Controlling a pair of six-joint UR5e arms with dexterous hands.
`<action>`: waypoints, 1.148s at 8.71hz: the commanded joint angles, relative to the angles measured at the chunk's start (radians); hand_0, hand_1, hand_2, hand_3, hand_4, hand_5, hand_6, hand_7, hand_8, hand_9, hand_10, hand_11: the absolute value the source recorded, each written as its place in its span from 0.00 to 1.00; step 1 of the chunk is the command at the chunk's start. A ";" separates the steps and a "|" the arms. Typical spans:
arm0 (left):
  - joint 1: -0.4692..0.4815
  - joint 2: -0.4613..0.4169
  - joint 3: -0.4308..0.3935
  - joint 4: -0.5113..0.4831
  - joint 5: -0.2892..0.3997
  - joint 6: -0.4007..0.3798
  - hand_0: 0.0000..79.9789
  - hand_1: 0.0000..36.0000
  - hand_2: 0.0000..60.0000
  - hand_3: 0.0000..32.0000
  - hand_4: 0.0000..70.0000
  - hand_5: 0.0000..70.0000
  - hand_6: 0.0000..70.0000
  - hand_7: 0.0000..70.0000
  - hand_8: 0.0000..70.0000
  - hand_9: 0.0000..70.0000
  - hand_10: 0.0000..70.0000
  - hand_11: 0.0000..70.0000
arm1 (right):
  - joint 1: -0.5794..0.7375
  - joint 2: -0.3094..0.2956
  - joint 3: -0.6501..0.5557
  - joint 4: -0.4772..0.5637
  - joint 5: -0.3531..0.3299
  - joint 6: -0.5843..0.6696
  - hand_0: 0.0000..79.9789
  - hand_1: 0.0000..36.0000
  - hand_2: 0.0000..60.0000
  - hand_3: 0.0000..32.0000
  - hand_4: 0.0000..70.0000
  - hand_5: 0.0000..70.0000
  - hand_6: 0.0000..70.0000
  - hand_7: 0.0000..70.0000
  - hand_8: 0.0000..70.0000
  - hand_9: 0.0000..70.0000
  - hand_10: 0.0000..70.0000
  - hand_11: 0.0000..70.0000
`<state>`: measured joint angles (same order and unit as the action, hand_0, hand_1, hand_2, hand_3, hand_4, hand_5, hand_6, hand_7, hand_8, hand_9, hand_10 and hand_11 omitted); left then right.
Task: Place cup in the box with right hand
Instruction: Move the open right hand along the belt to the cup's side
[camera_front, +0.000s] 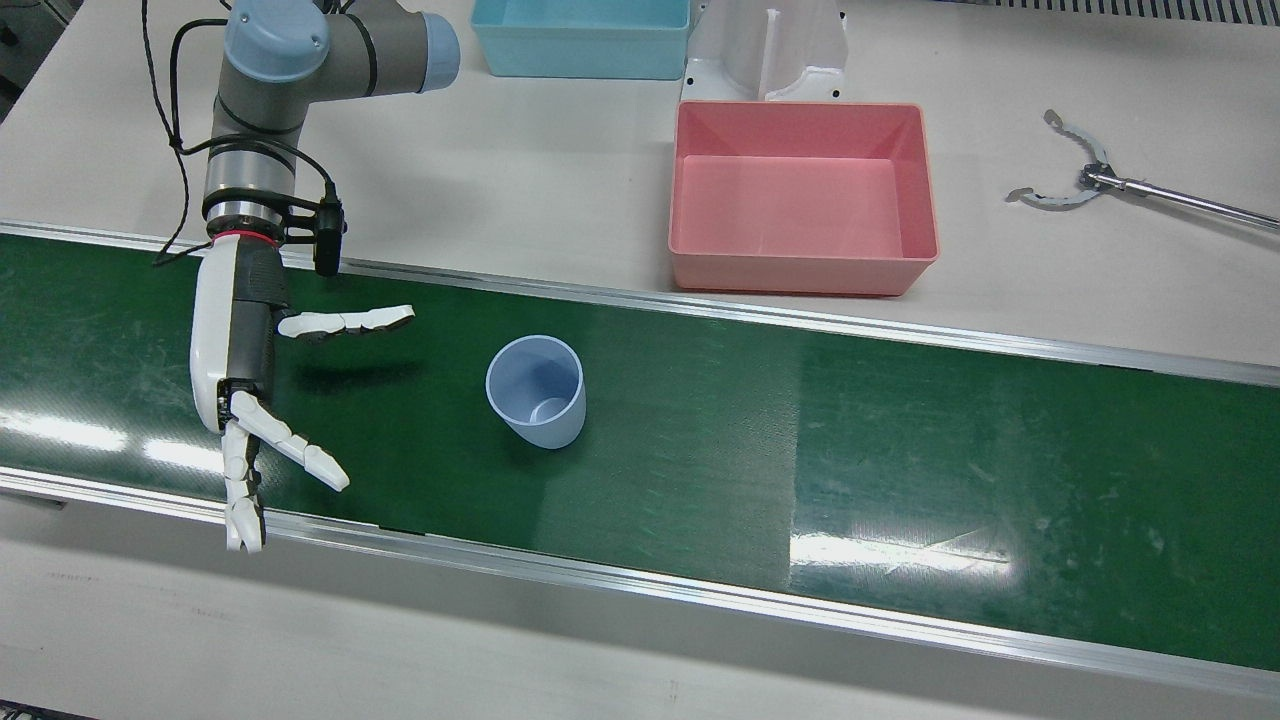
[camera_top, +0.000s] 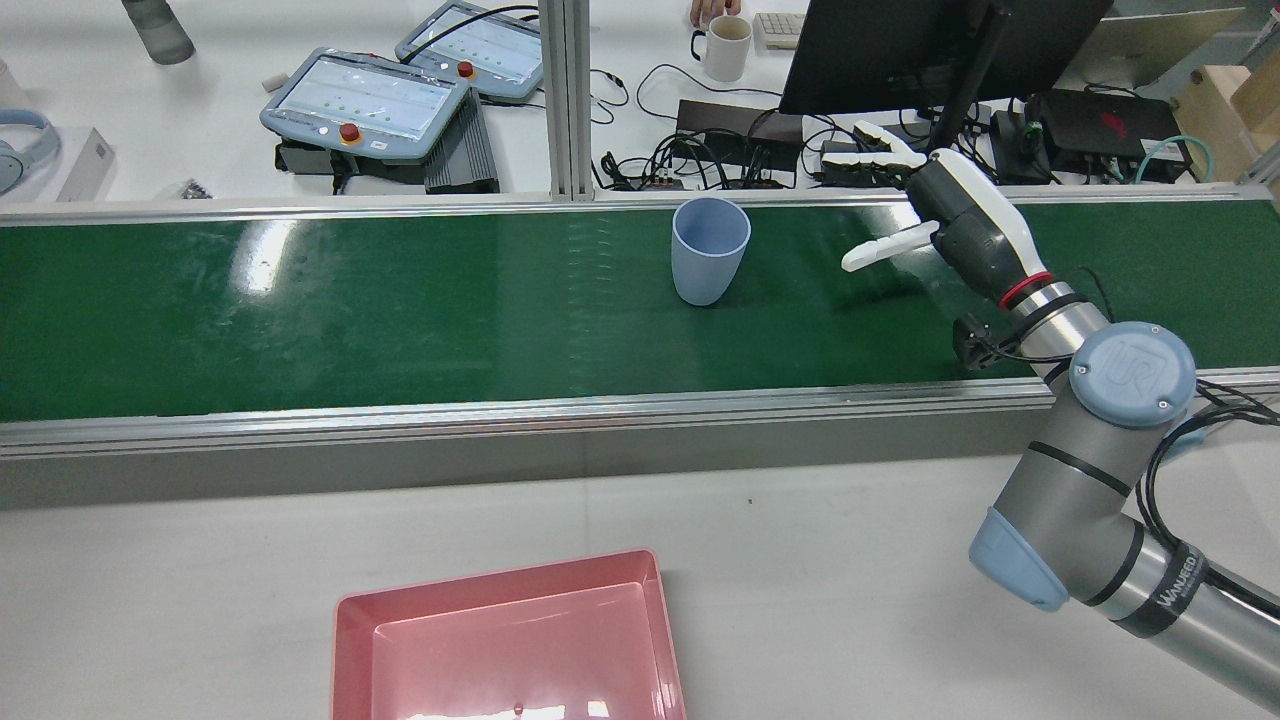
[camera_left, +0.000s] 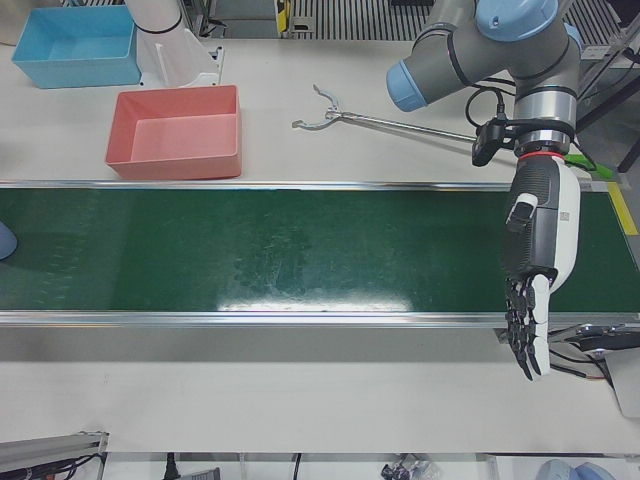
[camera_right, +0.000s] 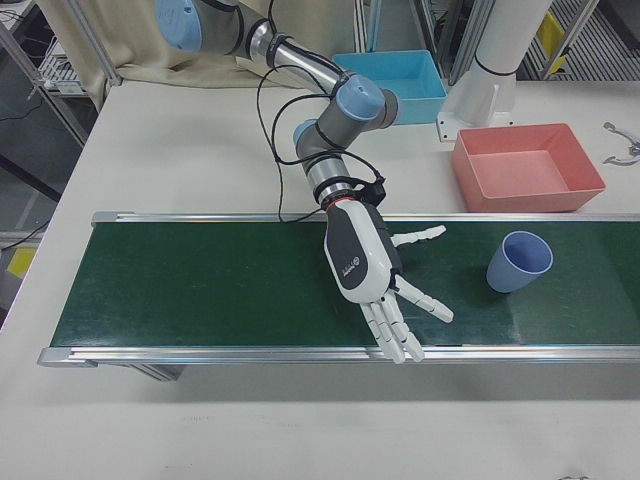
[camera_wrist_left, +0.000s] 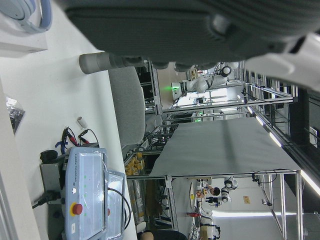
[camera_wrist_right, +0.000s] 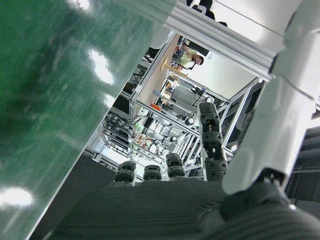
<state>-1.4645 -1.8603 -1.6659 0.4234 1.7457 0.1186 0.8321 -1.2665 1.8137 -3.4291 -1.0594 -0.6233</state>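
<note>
Right hand open beside the upright cup, grasp not yet made.

The pale blue cup (camera_front: 536, 391) stands on the green conveyor belt (camera_front: 900, 440), midway between the belt's two rails, mouth up, long axis vertical, wider at the rim than at the base. The right hand (camera_front: 240, 370) hovers over the belt well apart from the cup, fingers spread and holding nothing. To grasp well, I would bring it in sideways at mid-height and close around the wall without tipping the cup, since the narrow base looks easy to topple. The pink box (camera_front: 800, 195) waits empty on the desk (camera_front: 560, 160) just beyond the belt's robot-side rail. The left hand (camera_left: 535, 270) hangs near the belt's far end, fingers extended, holding nothing.
</note>
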 joint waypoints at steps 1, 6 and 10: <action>0.000 0.000 0.000 0.000 0.000 0.001 0.00 0.00 0.00 0.00 0.00 0.00 0.00 0.00 0.00 0.00 0.00 0.00 | -0.024 0.007 -0.001 0.001 0.002 0.002 0.65 0.28 0.00 0.06 0.30 0.07 0.05 0.21 0.04 0.07 0.07 0.12; 0.000 0.000 0.000 0.000 0.000 0.001 0.00 0.00 0.00 0.00 0.00 0.00 0.00 0.00 0.00 0.00 0.00 0.00 | -0.039 0.065 -0.002 0.001 0.004 -0.003 0.65 0.29 0.00 0.00 0.34 0.07 0.06 0.26 0.04 0.09 0.07 0.12; 0.000 0.000 0.000 0.000 0.000 0.001 0.00 0.00 0.00 0.00 0.00 0.00 0.00 0.00 0.00 0.00 0.00 0.00 | -0.087 0.078 -0.004 0.001 0.041 -0.021 0.65 0.29 0.00 0.00 0.39 0.07 0.08 0.35 0.04 0.11 0.07 0.13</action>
<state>-1.4644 -1.8607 -1.6659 0.4234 1.7457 0.1189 0.7702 -1.1975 1.8104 -3.4293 -1.0353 -0.6277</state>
